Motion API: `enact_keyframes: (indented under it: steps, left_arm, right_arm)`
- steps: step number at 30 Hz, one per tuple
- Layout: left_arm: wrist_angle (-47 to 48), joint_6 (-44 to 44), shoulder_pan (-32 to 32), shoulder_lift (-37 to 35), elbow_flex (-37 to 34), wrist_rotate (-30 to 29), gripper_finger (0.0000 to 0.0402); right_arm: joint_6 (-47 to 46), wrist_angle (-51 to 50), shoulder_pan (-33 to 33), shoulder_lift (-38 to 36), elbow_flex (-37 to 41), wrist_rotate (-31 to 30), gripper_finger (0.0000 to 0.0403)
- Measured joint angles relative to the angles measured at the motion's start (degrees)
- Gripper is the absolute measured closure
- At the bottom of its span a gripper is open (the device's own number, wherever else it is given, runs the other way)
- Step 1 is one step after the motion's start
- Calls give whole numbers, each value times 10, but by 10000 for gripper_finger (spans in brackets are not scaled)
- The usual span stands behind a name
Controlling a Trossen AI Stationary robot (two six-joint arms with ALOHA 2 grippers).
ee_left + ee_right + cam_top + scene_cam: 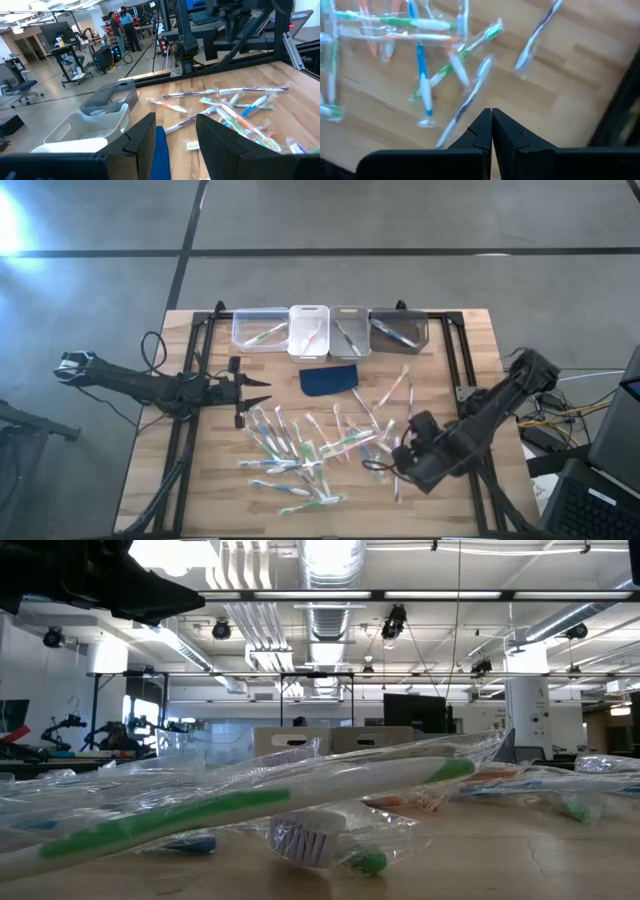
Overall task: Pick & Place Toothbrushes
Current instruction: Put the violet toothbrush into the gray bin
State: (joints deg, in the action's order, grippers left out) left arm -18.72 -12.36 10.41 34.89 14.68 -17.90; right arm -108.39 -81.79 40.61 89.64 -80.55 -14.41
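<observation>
Several toothbrushes (pixel 310 445) in clear wrappers lie scattered flat on the wooden table, with green, blue, orange and greyish accents; the low view shows a green one (pixel 250 800) close up. My right gripper (pixel 419 445) hangs over the right side of the pile, pointing down, shut and with nothing in it (pixel 491 120); a greyish toothbrush (pixel 467 102) lies just below its tips. My left gripper (pixel 262 390) waits level at the pile's left, open (pixel 175 142) and holding nothing.
Four small bins stand in a row at the far edge: clear (pixel 258 330), white (pixel 309 330), grey (pixel 350 330) and dark (pixel 398 330), each with a toothbrush or two inside. A dark blue pad (pixel 330 378) lies in front of them. Black frame rails (pixel 455 365) flank the table.
</observation>
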Motion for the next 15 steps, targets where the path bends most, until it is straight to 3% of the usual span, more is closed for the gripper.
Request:
enact_keyframes:
  steps: [6,15]
  left_arm:
    - [4,0,0,0,0,0,254]
    - [5,0,0,0,0,0,254]
  right_arm:
    - [-40,23,12,35,9,39,394]
    - [-26,66,12,87,5,68,379]
